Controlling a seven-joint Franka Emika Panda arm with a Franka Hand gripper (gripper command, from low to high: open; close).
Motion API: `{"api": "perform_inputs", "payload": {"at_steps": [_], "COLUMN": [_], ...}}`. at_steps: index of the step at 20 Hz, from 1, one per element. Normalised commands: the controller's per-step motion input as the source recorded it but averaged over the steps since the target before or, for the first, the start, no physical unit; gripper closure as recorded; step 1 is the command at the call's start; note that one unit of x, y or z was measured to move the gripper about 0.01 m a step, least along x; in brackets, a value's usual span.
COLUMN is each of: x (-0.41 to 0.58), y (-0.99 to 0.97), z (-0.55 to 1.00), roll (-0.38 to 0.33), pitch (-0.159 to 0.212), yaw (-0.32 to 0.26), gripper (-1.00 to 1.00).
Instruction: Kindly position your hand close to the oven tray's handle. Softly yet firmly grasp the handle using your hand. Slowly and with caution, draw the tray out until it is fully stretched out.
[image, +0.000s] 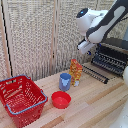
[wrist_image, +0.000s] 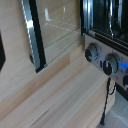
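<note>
The black-and-silver oven (image: 116, 50) stands at the exterior view's right, its glass door (image: 95, 74) folded down flat. The oven tray (image: 111, 60), a dark rack of thin parallel bars, shows in the oven's mouth. The handle (image: 106, 67) is the dark bar along the tray's front edge. My hand (image: 84, 47) hangs above the door's outer edge, up and to the exterior view's left of the tray, apart from the handle. Its fingers are too blurred to read. The wrist view shows the oven's knobs (wrist_image: 111, 64) and the open door (wrist_image: 55, 20), not the tray.
On the wooden table (image: 95, 102) stand a red wire basket (image: 20, 97), a blue cup (image: 65, 81), a red bowl (image: 61, 99) and an orange-yellow package (image: 76, 71) near the door. A slatted screen (image: 35, 35) closes the back. A black cable (wrist_image: 106, 100) hangs off the table edge.
</note>
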Motion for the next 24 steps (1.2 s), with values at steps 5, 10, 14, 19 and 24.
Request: {"api": "perform_inputs", "payload": {"at_steps": [5,10,14,19,24], "x": [-0.069,-0.022,0.041,0.181,0.177], "y": [-0.36,-0.43,-0.42,-0.45,-0.58], "z": [-0.19,-0.03,0.0,0.0,-0.11], "roll": [-0.289,-0.281,-0.215,-0.069,-0.069], "pitch": [0.03,-0.001,-0.002,0.0,0.008], "yaw": [0.073,0.005,0.0,0.0,0.0], "gripper": [-1.0,-1.0,-1.0,-1.0,-1.0]}}
